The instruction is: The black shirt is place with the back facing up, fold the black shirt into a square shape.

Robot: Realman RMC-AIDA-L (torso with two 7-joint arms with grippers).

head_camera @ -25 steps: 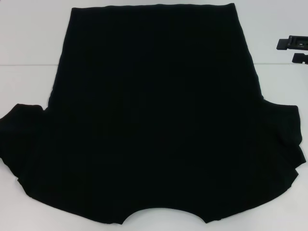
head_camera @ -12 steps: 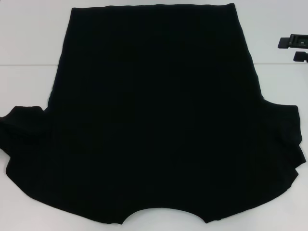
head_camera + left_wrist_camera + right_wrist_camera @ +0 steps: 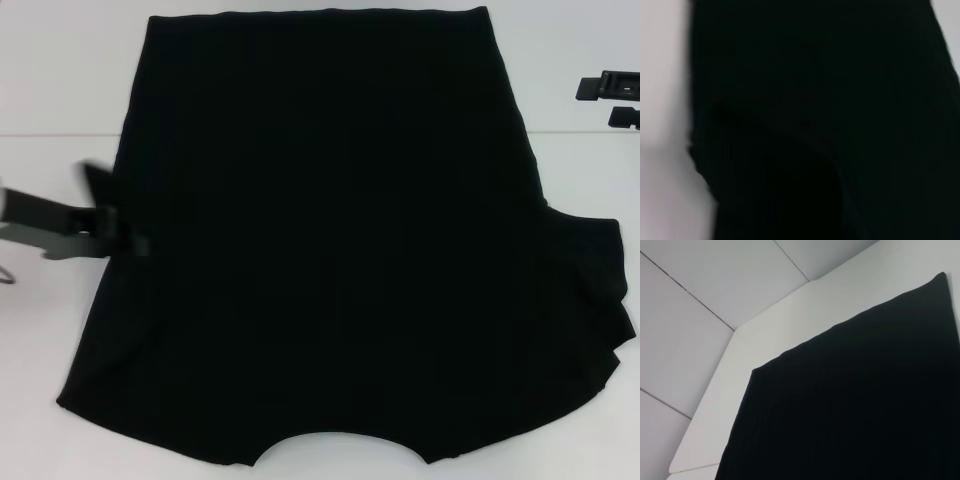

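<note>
The black shirt lies flat on the white table, plain side up, with its neckline at the near edge and its hem at the far edge. My left gripper has come in from the left at the shirt's left edge, blurred by motion. The left sleeve no longer sticks out and lies folded in over the body. The right sleeve is still spread out. The left wrist view shows black fabric with a fold. The right wrist view shows the shirt's far part. My right gripper is open at the far right edge of the head view.
The two small black hard parts at the far right are my right gripper's fingers, held above the table. A seam runs across the table top. In the right wrist view the table's edge meets grey wall panels.
The left arm has swung in from the left to the shirt's left edge. The left sleeve, spread out before, has been carried in over the body. The right side has not moved.
</note>
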